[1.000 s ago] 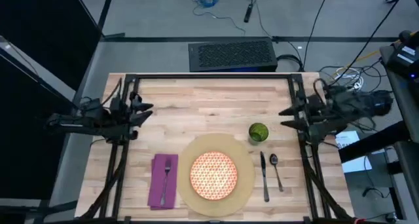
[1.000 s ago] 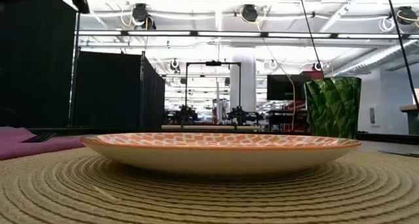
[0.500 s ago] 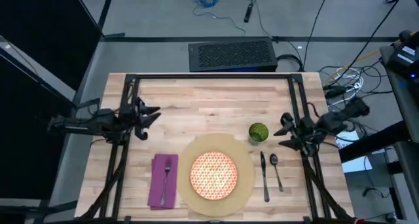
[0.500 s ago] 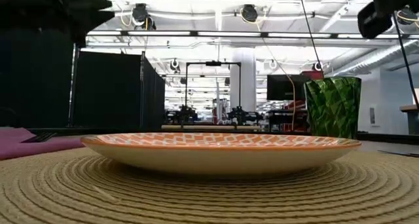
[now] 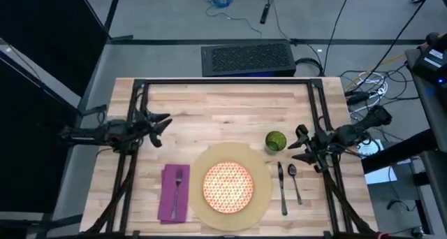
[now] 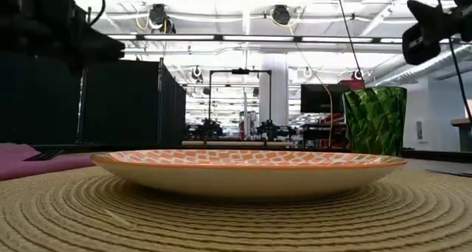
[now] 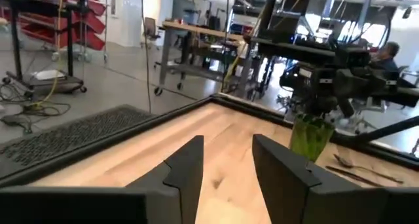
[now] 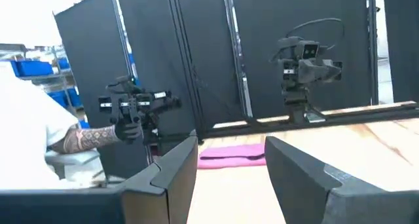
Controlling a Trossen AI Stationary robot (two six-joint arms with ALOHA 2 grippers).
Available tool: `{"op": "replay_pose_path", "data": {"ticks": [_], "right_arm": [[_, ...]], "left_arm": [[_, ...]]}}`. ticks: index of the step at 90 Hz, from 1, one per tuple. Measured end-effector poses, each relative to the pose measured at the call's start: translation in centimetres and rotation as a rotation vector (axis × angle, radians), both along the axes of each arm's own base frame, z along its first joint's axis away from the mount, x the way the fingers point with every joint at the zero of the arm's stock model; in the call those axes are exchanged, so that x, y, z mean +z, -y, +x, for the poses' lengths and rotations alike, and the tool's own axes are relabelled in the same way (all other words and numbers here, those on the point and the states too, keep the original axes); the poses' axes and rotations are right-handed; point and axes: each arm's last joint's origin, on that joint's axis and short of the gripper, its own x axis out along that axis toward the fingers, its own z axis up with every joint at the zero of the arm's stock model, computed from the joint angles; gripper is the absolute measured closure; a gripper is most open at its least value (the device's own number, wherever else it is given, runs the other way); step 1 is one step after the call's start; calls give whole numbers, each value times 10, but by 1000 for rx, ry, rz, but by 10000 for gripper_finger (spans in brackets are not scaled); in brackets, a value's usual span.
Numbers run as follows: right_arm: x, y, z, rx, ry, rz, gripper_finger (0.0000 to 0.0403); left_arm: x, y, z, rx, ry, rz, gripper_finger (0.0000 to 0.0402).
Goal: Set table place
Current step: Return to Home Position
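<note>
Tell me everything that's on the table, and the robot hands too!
table: one, pale wood, under everything
mat: one, tan and round, between napkin and knife
plate: one, orange-and-white, centred on the mat
napkin: one, purple, left of the mat
fork: one, grey metal, lying on the napkin
knife: one, dark, right of the mat
spoon: one, grey, right of the knife
cup: one, green, by the mat's rim, beyond the knife
left gripper: one, dark, open, over the table's left side
right gripper: one, dark, open, right of the cup

No readable text or labels.
</note>
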Motion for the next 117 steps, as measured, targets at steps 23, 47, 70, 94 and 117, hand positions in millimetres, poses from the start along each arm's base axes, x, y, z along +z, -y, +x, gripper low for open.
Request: {"op": "replay_pose_path", "data": {"ticks": [23,47,70,94,117], "right_arm": [[-9,1,2,-72,-91,-8,238],[-7,2,1,-76,-74,-61,238],[-7,2,1,-75,-76,-58,238],[-7,2,1,-74,-80,-58,238],[-7,2,1,-74,-81,-58,238]], "left_arm": [[-4,2,2,-58,-19,-2,284],[-7,2,5,-64,-65,3,284],[-7,2,5,-59,-62,-1,284],[-7,2,5,-59,-62,-2,284],[-7,2,5,-59,-62,-2,284]]}}
